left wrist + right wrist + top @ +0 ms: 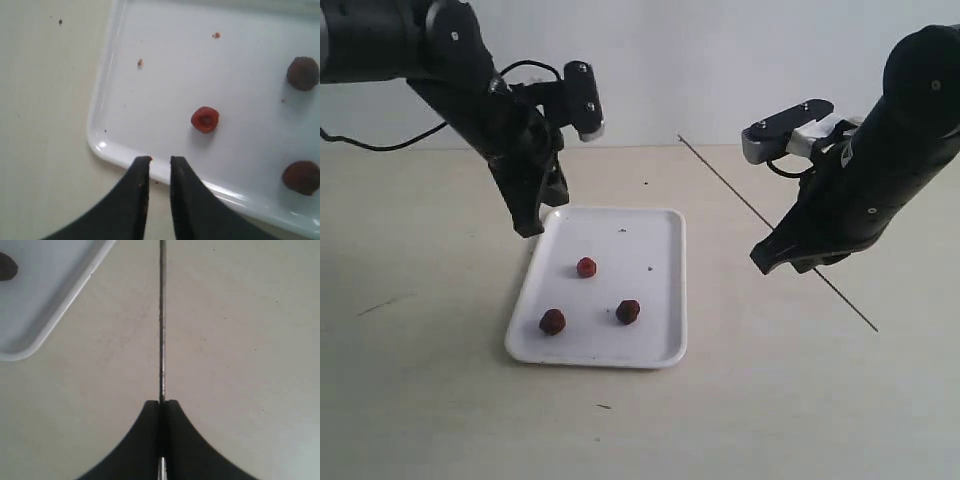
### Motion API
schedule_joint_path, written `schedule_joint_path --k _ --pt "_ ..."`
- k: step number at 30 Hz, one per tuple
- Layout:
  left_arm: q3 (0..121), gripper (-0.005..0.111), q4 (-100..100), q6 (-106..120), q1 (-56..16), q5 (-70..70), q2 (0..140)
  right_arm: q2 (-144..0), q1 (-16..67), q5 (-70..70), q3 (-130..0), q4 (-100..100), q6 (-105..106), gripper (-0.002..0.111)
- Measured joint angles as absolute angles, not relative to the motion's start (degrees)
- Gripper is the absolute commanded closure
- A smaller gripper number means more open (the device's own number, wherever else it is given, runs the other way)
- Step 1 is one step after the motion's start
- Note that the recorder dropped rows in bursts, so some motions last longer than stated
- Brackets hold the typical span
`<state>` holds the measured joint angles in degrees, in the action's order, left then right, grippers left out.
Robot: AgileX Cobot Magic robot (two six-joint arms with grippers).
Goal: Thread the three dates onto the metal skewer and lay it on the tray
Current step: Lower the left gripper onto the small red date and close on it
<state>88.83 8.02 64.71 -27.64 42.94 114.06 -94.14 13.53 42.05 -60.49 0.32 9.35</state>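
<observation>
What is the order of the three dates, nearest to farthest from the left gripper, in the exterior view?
1. red date, farthest back on the tray.
2. left dark date, by the front left corner.
3. right dark date, front middle.

In the right wrist view, the thin dark grey metal skewer (161, 315) runs past the edge ahead of the right pincer (161, 403).

The left arm (510, 150) is angled steeply downward, and its jaws are held apart by a narrow gap. The right arm (860, 190) is sloped downward and inward, and its jaws are pressed shut on the metal skewer (161, 315).
</observation>
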Motion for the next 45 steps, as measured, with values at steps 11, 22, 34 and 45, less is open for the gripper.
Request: schedule_joint_path --k 11,22,34,45 --pt "93.0 0.074 8.0 82.5 -27.6 45.2 123.8 -94.1 13.5 40.3 -60.5 0.3 10.0 0.108" --pt "93.1 0.058 9.2 89.4 -27.6 44.6 127.3 -94.1 13.5 39.9 -60.5 0.3 10.0 0.108" --pt "93.1 0.058 13.5 94.5 -27.6 42.8 128.1 -94.1 13.5 39.7 -60.5 0.3 9.9 0.108" --pt "93.1 0.058 13.9 95.5 -27.6 41.6 129.5 -94.1 13.5 39.6 -60.5 0.3 9.8 0.108"
